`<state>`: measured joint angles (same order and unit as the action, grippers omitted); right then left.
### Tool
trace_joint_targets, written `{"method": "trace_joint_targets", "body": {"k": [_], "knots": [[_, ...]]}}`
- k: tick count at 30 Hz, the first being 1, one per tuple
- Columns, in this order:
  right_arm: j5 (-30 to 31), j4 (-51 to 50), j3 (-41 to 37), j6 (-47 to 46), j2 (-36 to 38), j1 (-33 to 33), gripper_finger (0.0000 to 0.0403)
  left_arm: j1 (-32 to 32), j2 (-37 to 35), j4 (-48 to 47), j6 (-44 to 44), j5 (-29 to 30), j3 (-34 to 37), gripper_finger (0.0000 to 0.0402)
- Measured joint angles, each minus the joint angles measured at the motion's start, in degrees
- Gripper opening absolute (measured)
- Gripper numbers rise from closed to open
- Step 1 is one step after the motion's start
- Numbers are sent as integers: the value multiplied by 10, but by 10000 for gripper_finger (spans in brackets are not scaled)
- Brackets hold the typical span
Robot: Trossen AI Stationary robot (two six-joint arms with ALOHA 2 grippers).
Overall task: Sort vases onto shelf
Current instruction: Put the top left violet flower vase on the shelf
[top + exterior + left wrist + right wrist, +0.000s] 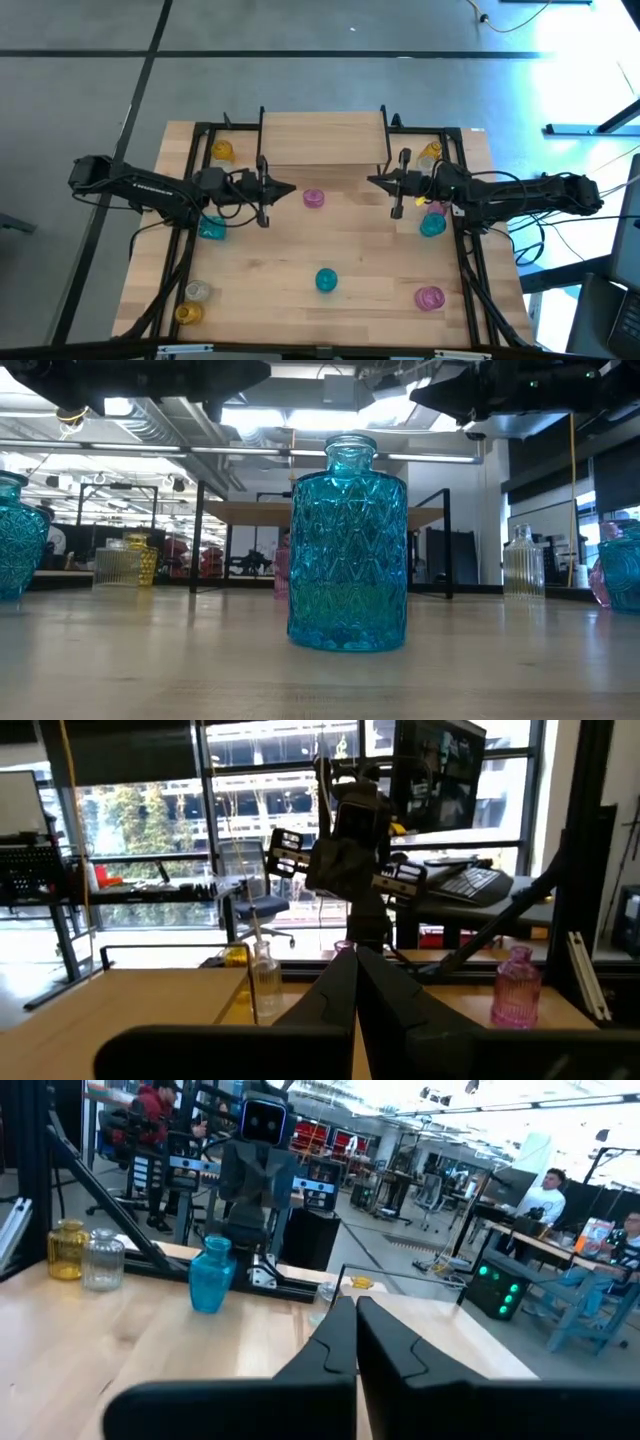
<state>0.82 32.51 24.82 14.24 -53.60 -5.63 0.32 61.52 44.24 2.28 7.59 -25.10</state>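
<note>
Shelf: seen bare at the table's far edge; no vase is placed on it yet.
Vases: scattered widely; a pink vase stands between both arms and could be toppled by a crossing sweep.
Left gripper: closed, nothing held.
Right gripper: closed, nothing held; a descent with fingers together would knock glass over.

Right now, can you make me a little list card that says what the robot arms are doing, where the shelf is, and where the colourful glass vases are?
left gripper: shut, empty, held above the table left of centre
right gripper: shut, empty, held above the table right of centre
small light-wood shelf on black legs: at the far edge, nothing on top
pink glass vase: on the table between the grippers
teal-blue diamond-patterned glass vase: near the front, centre
other vases: yellow, clear, teal and pink ones scattered along both sides
vases on shelf: none yet
</note>
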Motion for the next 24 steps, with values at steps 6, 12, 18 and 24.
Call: {"method": "trace_joint_targets", "body": {"k": [6, 12, 18, 24], "knots": [[0, 24, 0, -4, 0, 0, 1, 0, 0, -21, -6, -12, 0, 40], [4, 21, 0, -4, 0, 0, 15, 0, 0, -36, -9, -5, -1, 118], [11, 10, 0, -4, 0, 0, 101, 1, 17, -217, -23, 27, -82, 172], [23, 10, 0, 16, 0, 0, 172, 1, 95, -398, -27, 61, -196, 177]]}}
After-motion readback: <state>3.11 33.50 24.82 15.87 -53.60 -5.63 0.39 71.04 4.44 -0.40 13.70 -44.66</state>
